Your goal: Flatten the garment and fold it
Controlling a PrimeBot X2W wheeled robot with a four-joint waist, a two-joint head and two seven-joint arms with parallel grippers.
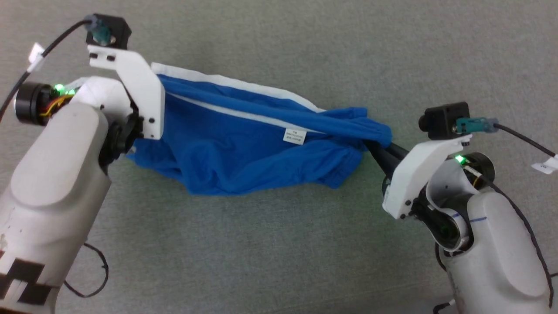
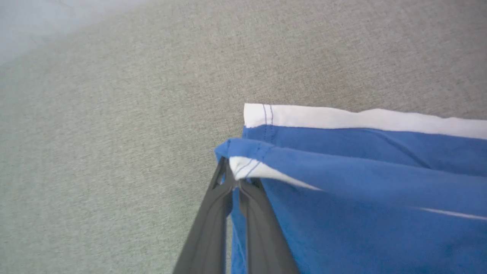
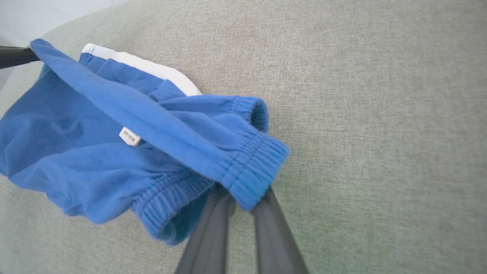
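Observation:
The garment, bright blue shorts with white trim bands and a small white tag, hangs stretched between my two grippers above the grey cloth surface. My left gripper is shut on a white-trimmed hem corner of the garment. In the head view that arm's white bracket hides the fingertips. My right gripper is shut on the gathered elastic waistband of the garment; its dark fingers run under the blue cloth. The middle of the shorts sags in loose folds.
Grey woven fabric covers the whole work surface. Black cables trail beside my left arm and another cable runs off my right wrist camera. A pale strip shows beyond the surface's far edge.

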